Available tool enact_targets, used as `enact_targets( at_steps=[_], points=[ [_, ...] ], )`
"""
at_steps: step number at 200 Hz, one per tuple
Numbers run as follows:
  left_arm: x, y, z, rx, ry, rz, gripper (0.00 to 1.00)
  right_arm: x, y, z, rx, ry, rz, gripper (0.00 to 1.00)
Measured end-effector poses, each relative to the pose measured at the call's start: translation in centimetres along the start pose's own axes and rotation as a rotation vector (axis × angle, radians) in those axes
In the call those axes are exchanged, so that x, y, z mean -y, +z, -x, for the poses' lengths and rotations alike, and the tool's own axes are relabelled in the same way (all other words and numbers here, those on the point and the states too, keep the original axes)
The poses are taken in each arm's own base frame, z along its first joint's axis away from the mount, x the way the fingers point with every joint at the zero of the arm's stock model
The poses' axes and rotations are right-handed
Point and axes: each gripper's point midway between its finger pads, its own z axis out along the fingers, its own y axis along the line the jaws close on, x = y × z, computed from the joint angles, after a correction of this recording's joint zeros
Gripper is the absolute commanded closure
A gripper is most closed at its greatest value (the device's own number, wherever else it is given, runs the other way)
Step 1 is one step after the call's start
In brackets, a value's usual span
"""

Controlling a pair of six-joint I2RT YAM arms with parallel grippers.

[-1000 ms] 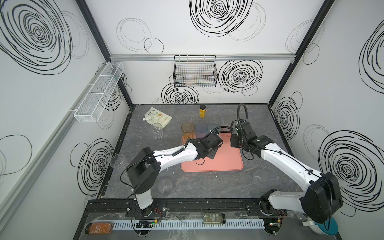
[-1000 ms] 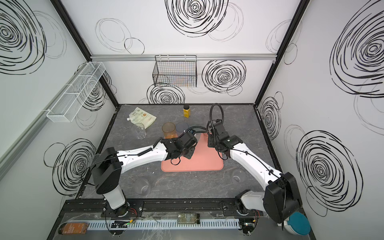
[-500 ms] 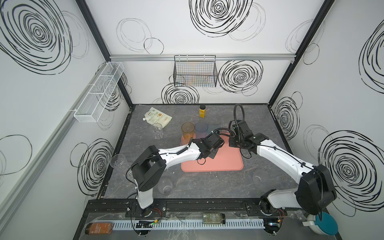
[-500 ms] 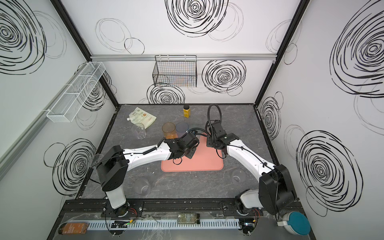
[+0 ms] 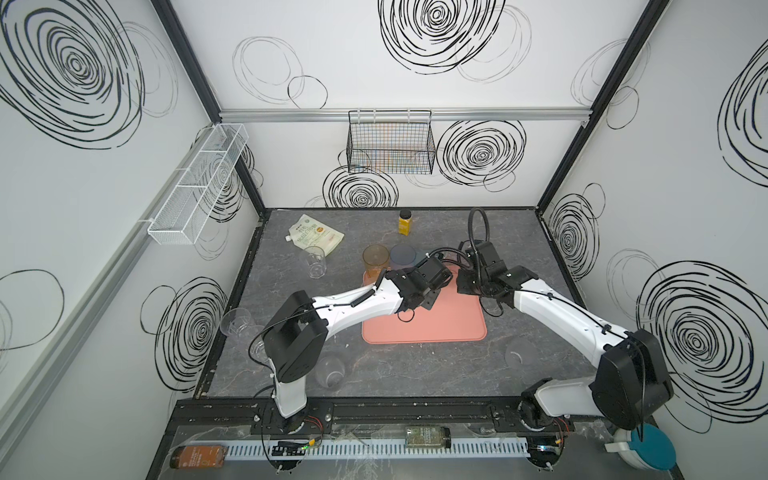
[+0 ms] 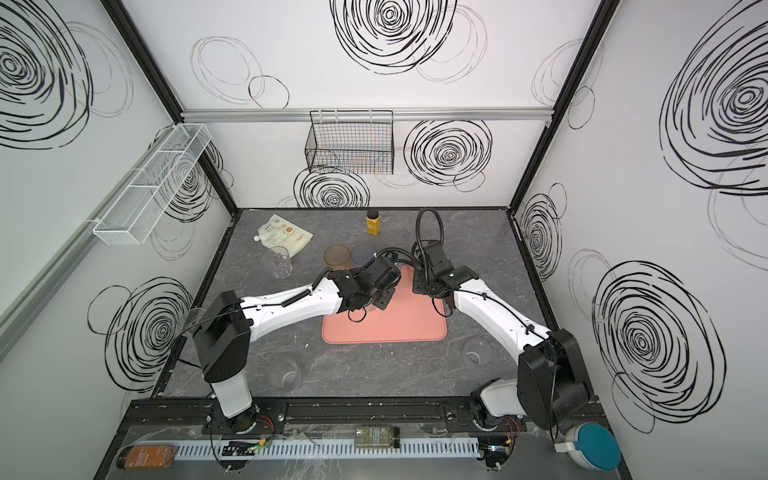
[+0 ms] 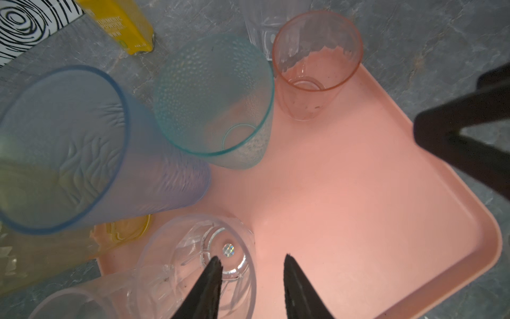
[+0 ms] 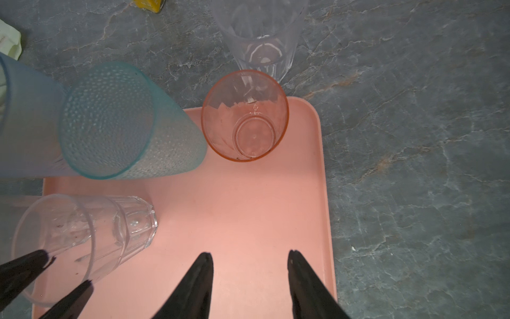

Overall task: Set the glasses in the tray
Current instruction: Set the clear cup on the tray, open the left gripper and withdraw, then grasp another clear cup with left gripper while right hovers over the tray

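Salmon-pink, the tray (image 8: 248, 210) lies under the left gripper (image 7: 252, 261) and the right gripper (image 8: 249, 254). The right fingers (image 8: 193, 290) are parted and hold nothing, with bare tray floor between them. Straight ahead of their tips the pink glass (image 8: 245, 116) stands in the tray's corner. Next to it in the tray are the teal glass (image 7: 212, 96) and the blue glass (image 7: 63, 143), both beyond the left fingertips. The orange glass (image 5: 375, 257) stands at the tray's edge beside the blue one. A clear glass (image 7: 204, 256) stands upright in the tray right at the left gripper. That gripper's fingers are apart, one over the glass's mouth and the other outside its wall, and neither visibly presses it. Every glass looks empty. On the table (image 8: 414, 138), past the pink glass, a second clear glass (image 8: 262, 41) stands outside the tray near a yellow bottle (image 7: 121, 24). A third clear glass (image 5: 312, 262) stands well apart from both grippers.
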Motion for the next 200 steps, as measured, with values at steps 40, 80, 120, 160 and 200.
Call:
enact_targets(
  at_steps=[40, 80, 120, 160, 200],
  points=[
    [-3.1, -6.3, 4.1, 0.176, -0.015, 0.041, 0.27, -1.5, -0.2, 0.5, -0.006, -0.002, 0.061, 0.51],
    [-14.6, -10.3, 4.7, 0.279, -0.172, 0.221, 0.17, -4.2, -0.5, 1.3, 0.001, -0.026, 0.150, 0.47],
    [-28.0, -9.8, -0.1, 0.242, -0.455, 0.388, 0.16, -11.8, -1.4, 4.6, 0.047, -0.134, 0.268, 0.41],
    [-36.4, -8.7, -6.1, 0.212, -0.751, 0.411, 0.21, -19.3, -1.8, 5.5, 0.070, -0.248, 0.370, 0.40],
    [-39.2, -5.8, -8.8, 0.151, -0.851, 0.387, 0.31, -23.0, -1.3, 2.9, 0.024, -0.331, 0.405, 0.40]
  ],
)
